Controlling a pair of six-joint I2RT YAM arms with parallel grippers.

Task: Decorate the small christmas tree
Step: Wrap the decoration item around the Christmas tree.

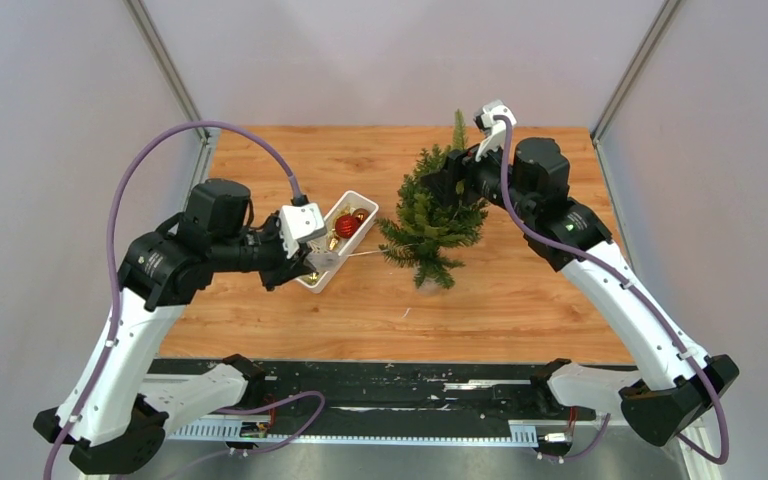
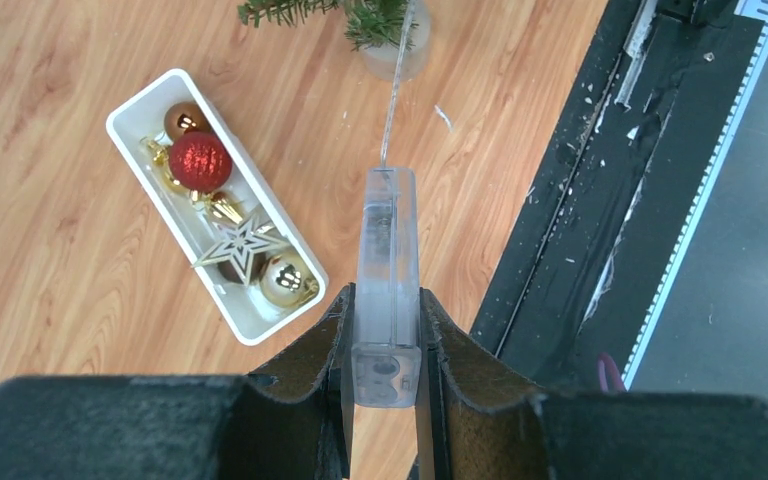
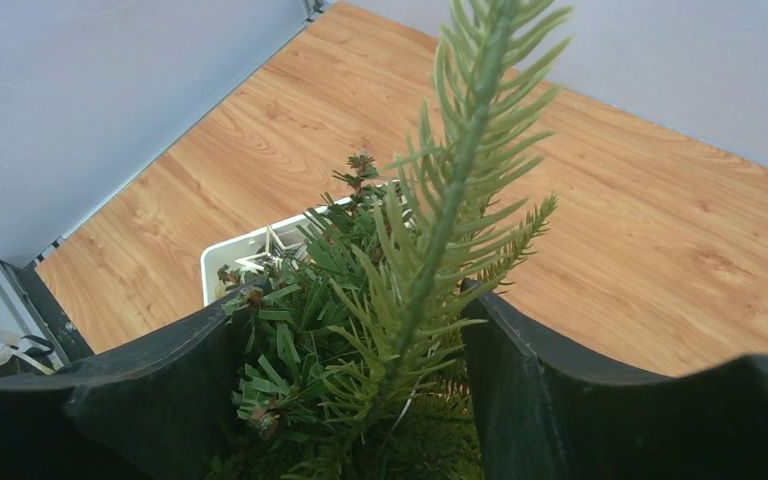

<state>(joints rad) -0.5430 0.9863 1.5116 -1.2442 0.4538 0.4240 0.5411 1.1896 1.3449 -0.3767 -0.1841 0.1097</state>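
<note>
Right of centre overhead, the one small christmas tree, bushy with green needles, stands on the wood-grain table, its top sprig rising between the right gripper's two black fingers, spread either side of it. The left gripper pinches one clear plastic box trailing a thin wire. Upper left in that wrist view, one white tray holds one red glitter ball, one pale star, two gold balls.

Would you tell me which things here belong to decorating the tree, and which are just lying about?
For the job: small christmas tree, white tray, red bauble, gold bauble, star, clear wired box.
Lying about: white scrap, black rail.
</note>
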